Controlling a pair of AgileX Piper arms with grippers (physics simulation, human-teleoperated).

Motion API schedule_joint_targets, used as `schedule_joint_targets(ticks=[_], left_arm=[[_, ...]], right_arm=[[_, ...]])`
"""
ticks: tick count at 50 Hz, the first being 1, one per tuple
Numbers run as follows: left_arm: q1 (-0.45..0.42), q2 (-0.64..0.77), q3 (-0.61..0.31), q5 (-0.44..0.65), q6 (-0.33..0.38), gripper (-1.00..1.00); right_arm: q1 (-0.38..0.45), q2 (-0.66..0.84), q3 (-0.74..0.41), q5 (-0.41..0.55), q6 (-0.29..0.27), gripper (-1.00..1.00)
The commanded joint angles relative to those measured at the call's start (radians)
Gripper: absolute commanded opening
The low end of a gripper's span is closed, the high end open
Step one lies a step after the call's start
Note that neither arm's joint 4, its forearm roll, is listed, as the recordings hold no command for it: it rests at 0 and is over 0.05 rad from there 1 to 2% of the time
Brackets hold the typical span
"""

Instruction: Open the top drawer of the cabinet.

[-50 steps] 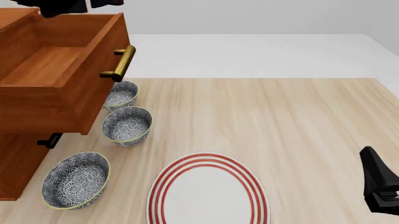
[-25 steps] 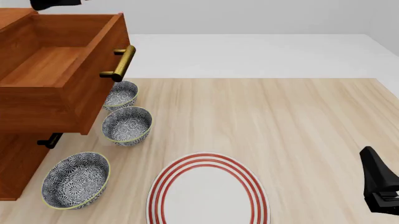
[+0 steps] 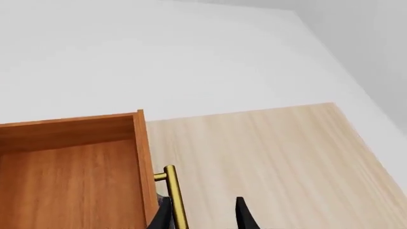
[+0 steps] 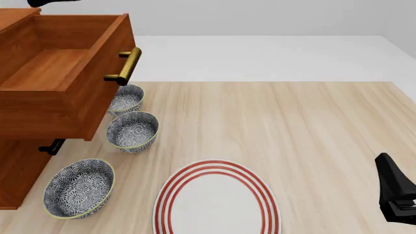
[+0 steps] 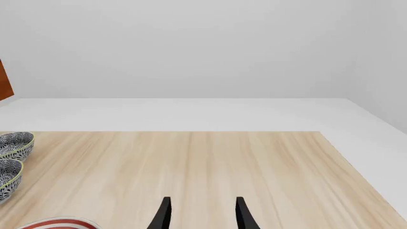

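The top drawer [image 4: 62, 73] of the cabinet [image 4: 16, 175] stands pulled well out over the counter [image 4: 273, 126], its bare wooden floor fully exposed and its brass handle [image 4: 126, 66] pointing toward the counter's middle, so the opening step looks done and what remains is judged to be clearing the arm away without knocking the drawer. The left claw [image 3: 202, 212] hangs above the drawer's front edge looking down; its 2 fingertips are parted and hold nothing, with the handle lying just beside 1 of them, whether touching or not I cannot tell. In the front view only a dark scrap of that arm shows at the upper left corner. The right claw [image 5: 202, 212] rests low at the counter's right edge, released and empty, aimed level across the wood toward the far wall. 3 patterned bowls [image 4: 132, 130] sit in a row beneath and beside the open drawer, and a red-ringed plate [image 4: 217, 200] lies nearer the arms.
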Motion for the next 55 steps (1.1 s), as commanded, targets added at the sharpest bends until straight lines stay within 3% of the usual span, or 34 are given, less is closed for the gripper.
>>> schedule_joint_targets(ticks=[1, 15, 31, 55], left_arm=[[-0.027, -0.017, -0.015, 0.016, 0.000, 1.00], [-0.046, -0.024, -0.036, 0.035, 0.001, 1.00], [-0.098, -0.052, 0.042, 0.010, -0.022, 1.00], [-0.134, -0.105, 0.076, 0.014, -0.032, 1.00]], right_arm=[[0.000, 0.000, 0.000, 0.000, 0.000, 1.00], [0.000, 0.000, 0.000, 0.000, 0.000, 1.00], [0.000, 0.000, 0.000, 0.000, 0.000, 1.00], [0.000, 0.000, 0.000, 0.000, 0.000, 1.00]])
